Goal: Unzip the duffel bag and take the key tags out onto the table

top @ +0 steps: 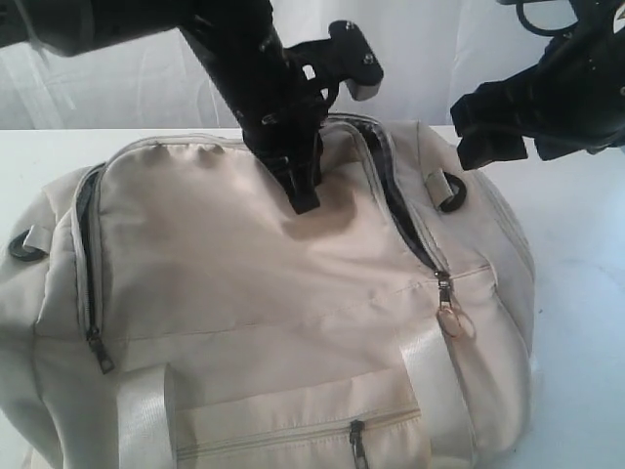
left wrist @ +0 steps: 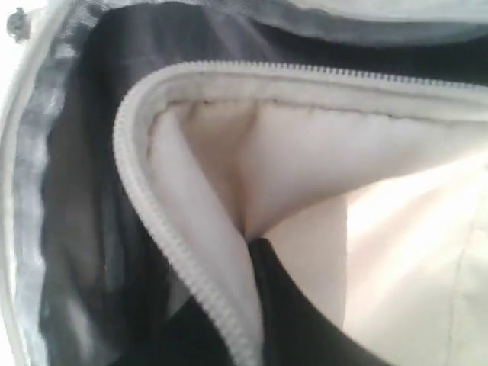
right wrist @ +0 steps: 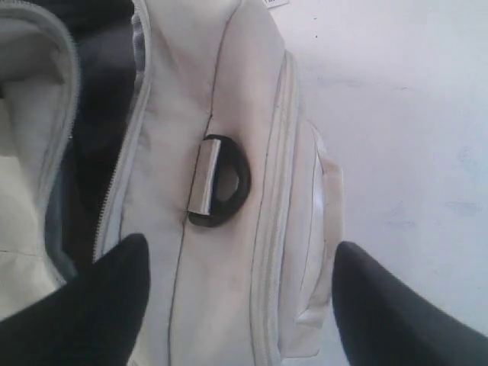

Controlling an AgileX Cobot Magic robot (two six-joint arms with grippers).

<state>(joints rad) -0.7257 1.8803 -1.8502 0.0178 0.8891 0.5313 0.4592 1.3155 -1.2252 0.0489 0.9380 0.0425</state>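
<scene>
The white table (top: 586,293) bears the cream duffel bag (top: 244,283) — its main zip gapes around the top flap, and dark lining shows in the gap. The left gripper (top: 303,195) presses down at the flap's far edge, fingers clenched, apparently pinching the fabric, though the close view is blurry. The right gripper (top: 488,127) hovers over the bag's end — fingers spread wide, holding nothing — above a black D-ring (right wrist: 225,183). A metal zip pull (top: 444,288) hangs on that side.

Both arms are matt black: the left arm (top: 249,68) in the upper centre carries a blocky bracket (top: 354,54) with small screws, while the chunky right arm (top: 581,83) at upper right trails a looped cable (top: 532,18), and the right gripper (right wrist: 238,252) has blocky angular fingers (right wrist: 91,305).
</scene>
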